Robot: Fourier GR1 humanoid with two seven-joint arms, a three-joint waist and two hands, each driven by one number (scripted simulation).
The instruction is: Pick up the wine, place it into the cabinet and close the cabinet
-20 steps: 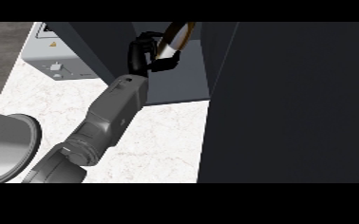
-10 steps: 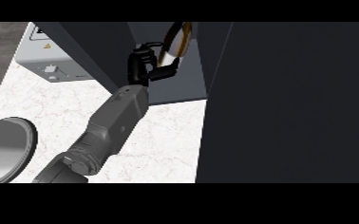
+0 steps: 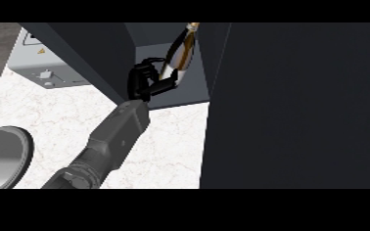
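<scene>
Dark cabinet [image 3: 170, 44] stands open on the marble counter [image 3: 65, 112], its big door [image 3: 289, 107] swung out and filling the right side. One hand [image 3: 147, 80] reaches into the opening with fingers curled round the lower body of the wine bottle [image 3: 180, 54]. Which hand it is I can't tell; the arm enters low left of the cabinet. Bottle tilts, neck up and away toward the cabinet's back, base seemingly not yet resting on the cabinet floor.

Risks: letting go while tilted could tip the bottle over inside; pulling the hand out could drag it along; closing the door early would catch the forearm [image 3: 108, 142].

Hidden: bottle's base behind the fingers, neck top cut off, cabinet interior mostly dark. Other hand not seen. Grey appliance [image 3: 43, 58] left of the cabinet; a round grey plate [image 3: 11, 156] far left, cropped.
</scene>
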